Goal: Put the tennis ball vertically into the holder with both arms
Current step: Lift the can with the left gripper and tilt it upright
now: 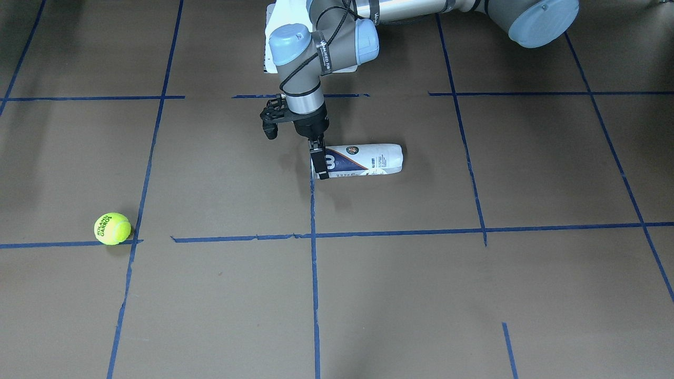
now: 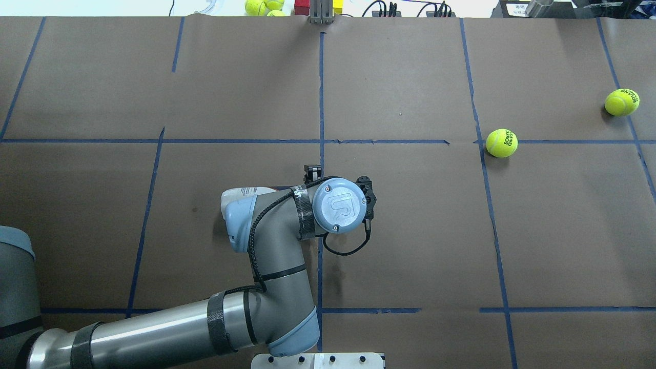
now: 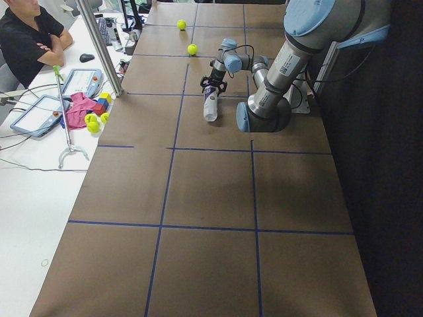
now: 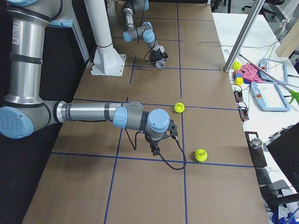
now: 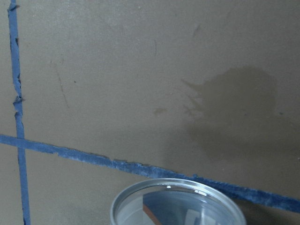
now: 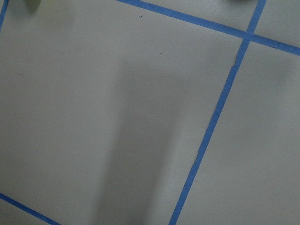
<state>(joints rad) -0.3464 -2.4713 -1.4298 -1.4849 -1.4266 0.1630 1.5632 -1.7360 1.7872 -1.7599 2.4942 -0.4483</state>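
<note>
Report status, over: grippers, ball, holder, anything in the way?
Left gripper at lying holder's mouth, open, not gripping. Right gripper pointing down, open. Tennis ball and second ball loose, uninserted. Nothing seen blocking.

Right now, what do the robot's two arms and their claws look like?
Both are grey-and-silver jointed tubes with light blue round caps. The left arm carries black straps and a black cable, and ends in a black claw. The right arm has a black cable looping by its wrist.
</note>
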